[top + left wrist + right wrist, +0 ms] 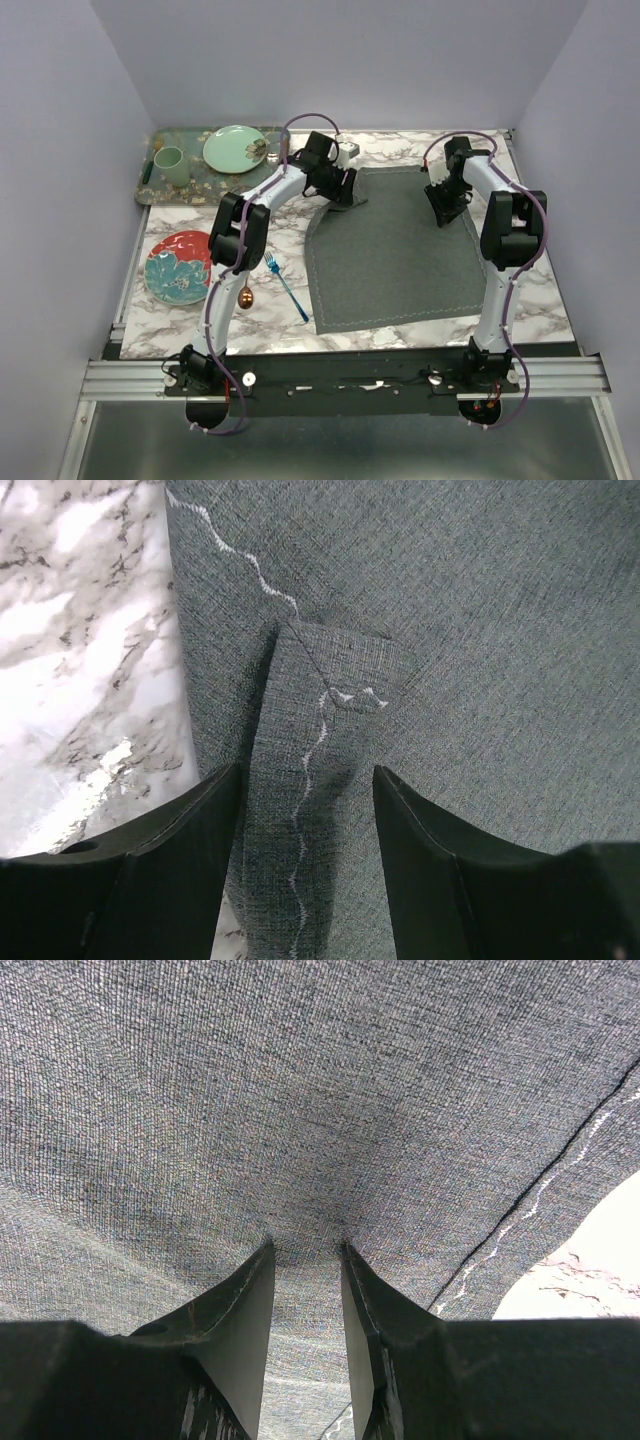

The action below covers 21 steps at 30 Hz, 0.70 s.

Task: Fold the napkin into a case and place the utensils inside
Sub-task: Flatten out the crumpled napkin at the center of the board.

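Marble table [540, 300], grey napkin [400, 260], lilac walls [350, 60].

Pale lilac walls [330, 60] on 3 sides w/ marble-look table [540, 300]; even light.

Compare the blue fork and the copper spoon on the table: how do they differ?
The fork is bright blue, the spoon copper-coloured. The fork lies slanted and fully in view; the spoon's handle is partly hidden behind the left arm. Both lie on the marble table, left of the grey napkin.
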Motion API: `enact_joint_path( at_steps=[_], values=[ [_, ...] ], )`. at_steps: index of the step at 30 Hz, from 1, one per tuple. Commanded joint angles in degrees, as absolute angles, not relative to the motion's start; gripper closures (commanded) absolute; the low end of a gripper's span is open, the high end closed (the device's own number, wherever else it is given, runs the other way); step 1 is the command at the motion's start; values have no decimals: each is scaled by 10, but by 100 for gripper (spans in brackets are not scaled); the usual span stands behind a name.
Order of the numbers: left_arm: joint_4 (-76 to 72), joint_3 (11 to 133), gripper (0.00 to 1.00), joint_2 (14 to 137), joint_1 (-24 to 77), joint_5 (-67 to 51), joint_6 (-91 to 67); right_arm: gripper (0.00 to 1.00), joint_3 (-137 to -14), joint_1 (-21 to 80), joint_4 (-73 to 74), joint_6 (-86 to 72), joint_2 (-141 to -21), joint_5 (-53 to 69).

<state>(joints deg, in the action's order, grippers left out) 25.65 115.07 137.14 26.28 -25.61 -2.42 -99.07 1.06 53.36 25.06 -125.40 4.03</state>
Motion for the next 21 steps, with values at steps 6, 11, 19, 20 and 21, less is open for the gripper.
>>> enact_joint_path(
  at_steps=[6, 11, 19, 20, 21],
  values=[
    [267, 1176, 54, 1383, 272, -261, -35, 59, -983, 8, 553, 244, -1248, 53],
    [250, 1174, 80, 1359, 268, -219, -29, 59, -980, 7, 551, 245, -1247, 51],
    [211, 1122, 100, 1300, 251, -134, -4, 59, -976, 5, 546, 243, -1250, 47],
    [206, 1111, 100, 1292, 247, -124, -3, 59, -975, 6, 544, 243, -1247, 46],
    [199, 1100, 100, 1284, 237, -113, 10, 59, -974, 6, 543, 243, -1246, 43]
  ],
)
